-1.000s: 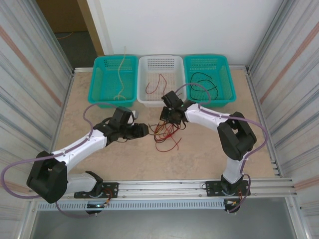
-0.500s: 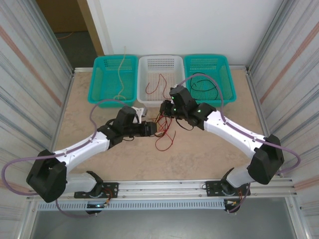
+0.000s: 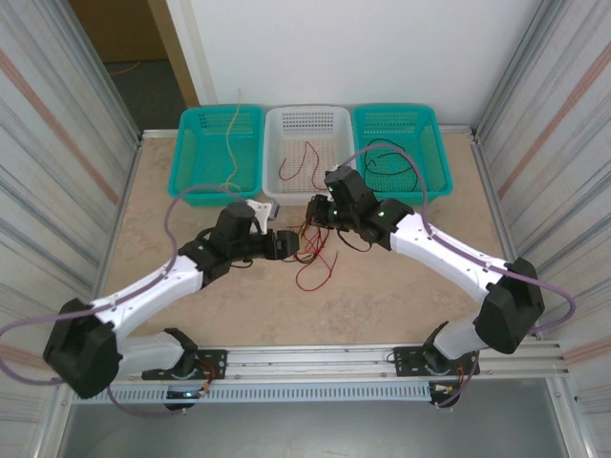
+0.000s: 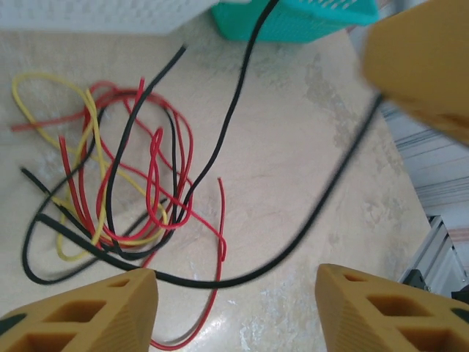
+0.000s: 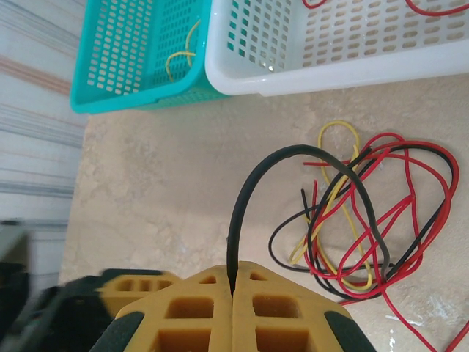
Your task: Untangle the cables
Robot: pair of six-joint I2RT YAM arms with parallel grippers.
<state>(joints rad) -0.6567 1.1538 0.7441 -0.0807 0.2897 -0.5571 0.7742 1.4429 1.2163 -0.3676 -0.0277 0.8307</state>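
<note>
Where the table meets its far edge, 3 baskets sit side by side. L teal basket has a yellow cable in it, the white basket in the middle a red cable, and the R teal basket a black cable. The tangled cables, red, yellow & black, lie loose on the table centre, just in front of the white basket.

Both arms reach inward over that pile, wrists facing each other. Right gripper is by the white basket's front wall, w/ fingers pressed together on a black strand that arcs up out of them & drops back into the tangle. Left gripper is a little lower than it, near the pile's left side, fingers apart. From the left wrist, the black strand crosses the gap btwn the fingers w/o being pinched.
</note>
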